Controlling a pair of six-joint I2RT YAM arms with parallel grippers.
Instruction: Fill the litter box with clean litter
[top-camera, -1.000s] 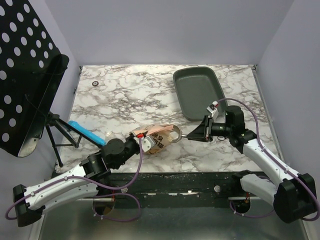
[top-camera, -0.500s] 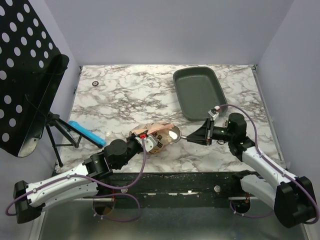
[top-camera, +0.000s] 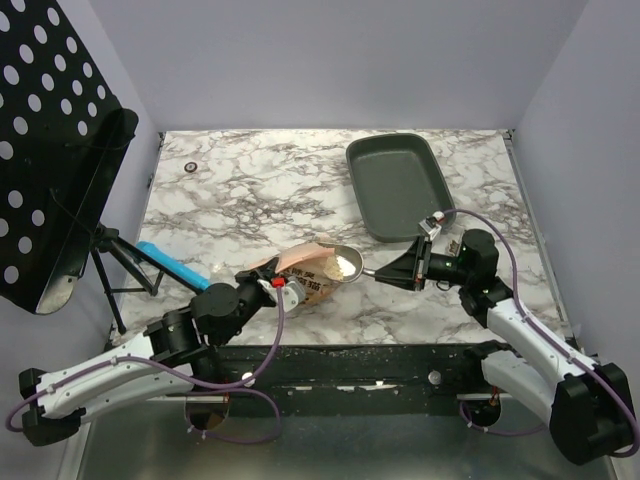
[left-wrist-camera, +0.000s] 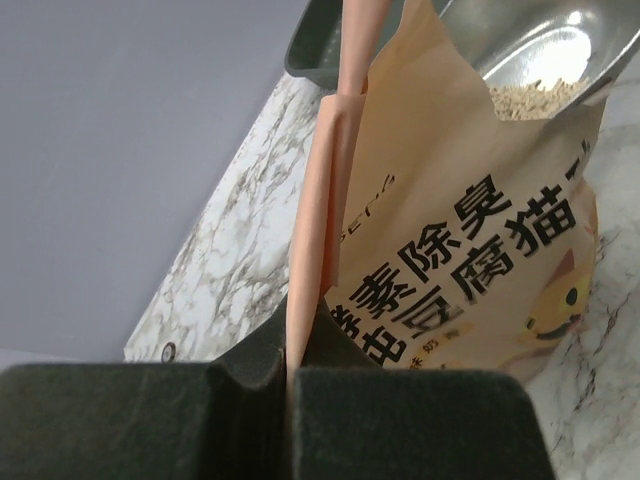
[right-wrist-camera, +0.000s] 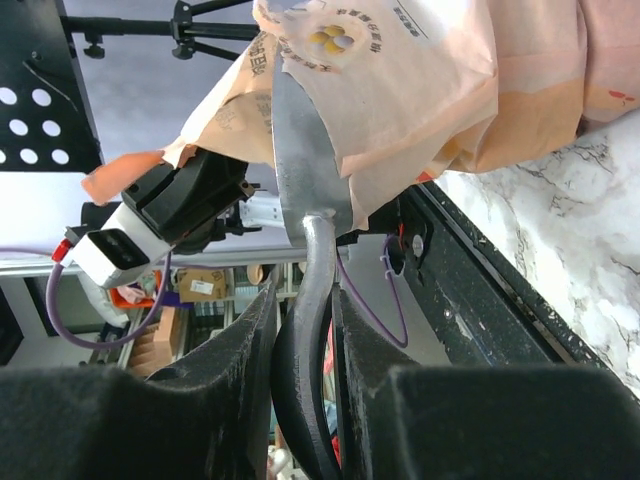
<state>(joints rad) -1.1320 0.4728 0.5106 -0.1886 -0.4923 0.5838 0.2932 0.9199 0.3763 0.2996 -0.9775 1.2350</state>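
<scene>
The dark grey litter box (top-camera: 398, 185) lies empty at the back right of the marble table; its corner shows in the left wrist view (left-wrist-camera: 318, 45). An orange-tan printed bag (top-camera: 305, 274) stands at the front middle. My left gripper (top-camera: 272, 287) is shut on the bag's edge (left-wrist-camera: 312, 250). My right gripper (top-camera: 395, 271) is shut on the handle (right-wrist-camera: 312, 330) of a metal scoop (top-camera: 339, 264). The scoop sits at the bag's mouth and holds pale tan clean litter (left-wrist-camera: 535, 92).
A blue object (top-camera: 172, 264) lies at the table's left edge. A black perforated stand on a tripod (top-camera: 60, 160) is at the far left. A small ring (top-camera: 191, 167) lies at the back left. Grey walls close in the table.
The scoop has stayed at the bag's mouth, now showing pale litter in its bowl. My left arm shifted slightly left with the bag. The right gripper stayed nearly in place.
</scene>
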